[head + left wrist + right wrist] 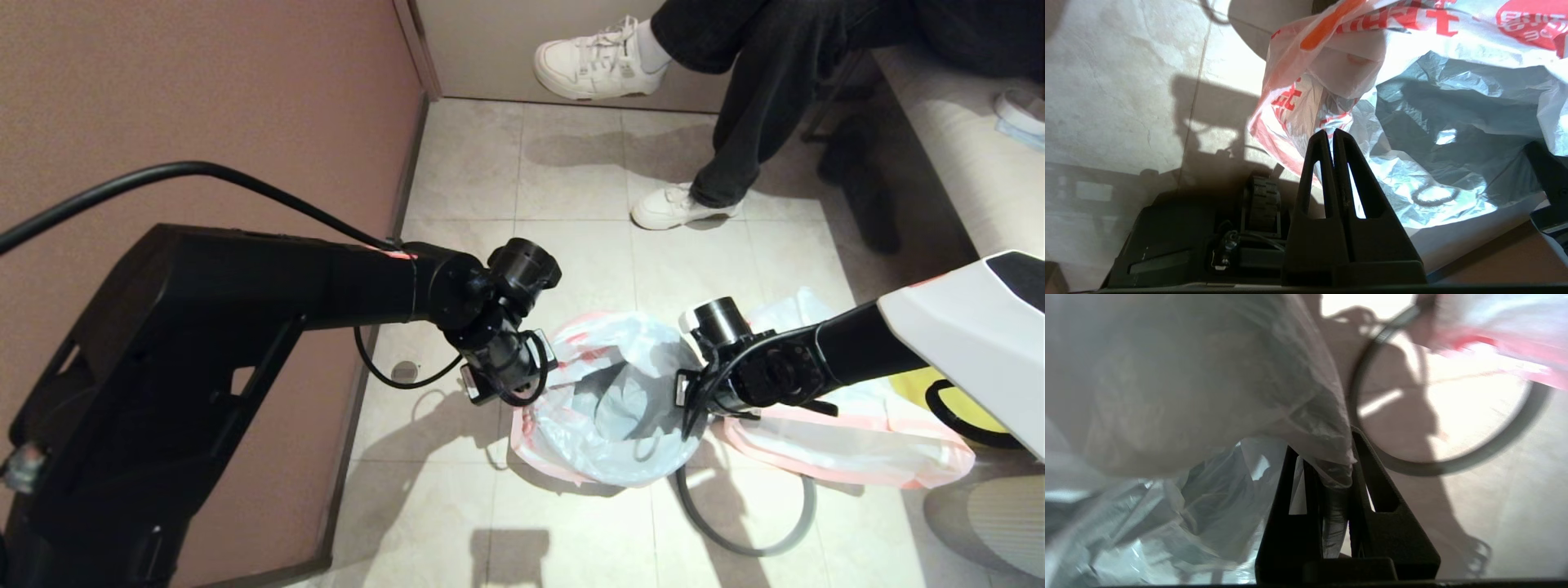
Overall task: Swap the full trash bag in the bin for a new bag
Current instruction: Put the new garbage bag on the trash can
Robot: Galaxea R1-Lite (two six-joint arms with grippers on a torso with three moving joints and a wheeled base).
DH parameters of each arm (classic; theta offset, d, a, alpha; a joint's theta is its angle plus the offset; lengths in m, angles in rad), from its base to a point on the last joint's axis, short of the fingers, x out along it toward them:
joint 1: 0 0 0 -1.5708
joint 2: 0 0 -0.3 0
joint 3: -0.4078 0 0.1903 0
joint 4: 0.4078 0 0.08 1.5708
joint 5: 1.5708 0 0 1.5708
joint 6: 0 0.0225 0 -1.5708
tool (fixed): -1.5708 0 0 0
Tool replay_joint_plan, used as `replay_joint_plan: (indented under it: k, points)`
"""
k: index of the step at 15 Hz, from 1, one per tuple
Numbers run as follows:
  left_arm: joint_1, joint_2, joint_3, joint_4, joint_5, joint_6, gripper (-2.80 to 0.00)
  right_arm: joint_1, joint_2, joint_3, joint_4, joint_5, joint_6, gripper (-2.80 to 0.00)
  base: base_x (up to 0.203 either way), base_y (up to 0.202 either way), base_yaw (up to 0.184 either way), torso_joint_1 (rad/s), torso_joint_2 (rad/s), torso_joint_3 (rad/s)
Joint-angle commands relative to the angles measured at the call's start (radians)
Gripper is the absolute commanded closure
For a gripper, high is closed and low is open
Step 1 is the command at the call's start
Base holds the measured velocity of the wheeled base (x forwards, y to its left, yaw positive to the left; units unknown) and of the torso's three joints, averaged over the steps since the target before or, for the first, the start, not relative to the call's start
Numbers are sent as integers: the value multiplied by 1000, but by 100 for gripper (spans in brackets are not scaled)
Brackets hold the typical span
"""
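The new bag (pixel 612 433), white film with a pink hem, is draped open over the bin, which shows only as a dark shade through the film. My left gripper (pixel 522 384) (pixel 1329 132) is shut at the bag's left rim, its tips against the printed hem; no film shows between them. At the right rim my right gripper (pixel 694 404) (pixel 1327 457) is shut on a bunched fold of the new bag (pixel 1208 375). The bin's grey ring (pixel 759 543) (pixel 1453 465) lies loose on the floor beside it. The full trash bag (pixel 857 445) lies on the floor under my right arm.
A brown wall (pixel 204 98) runs along the left. A seated person's legs and white shoes (pixel 682 208) are at the back. A yellow object (pixel 918 388) sits by the full bag. A floor drain (pixel 404 371) lies near the wall.
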Motion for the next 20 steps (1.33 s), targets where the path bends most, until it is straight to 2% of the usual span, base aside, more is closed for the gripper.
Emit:
replay_joint_plan:
  k: [1, 8, 20]
  points:
    - [0, -6, -2, 3, 2, -5, 0, 6, 11, 5, -49, 22, 4, 0, 0, 0, 0, 0, 0, 0]
    - [19, -6, -69, -65, 6, -5, 0, 52, 17, -59, -57, 23, -5, 0, 0, 0, 0, 0, 0, 0]
    - [43, -4, -90, -162, 30, 1, 0, 95, 68, -235, -59, 23, -102, 0, 0, 0, 0, 0, 0, 0]
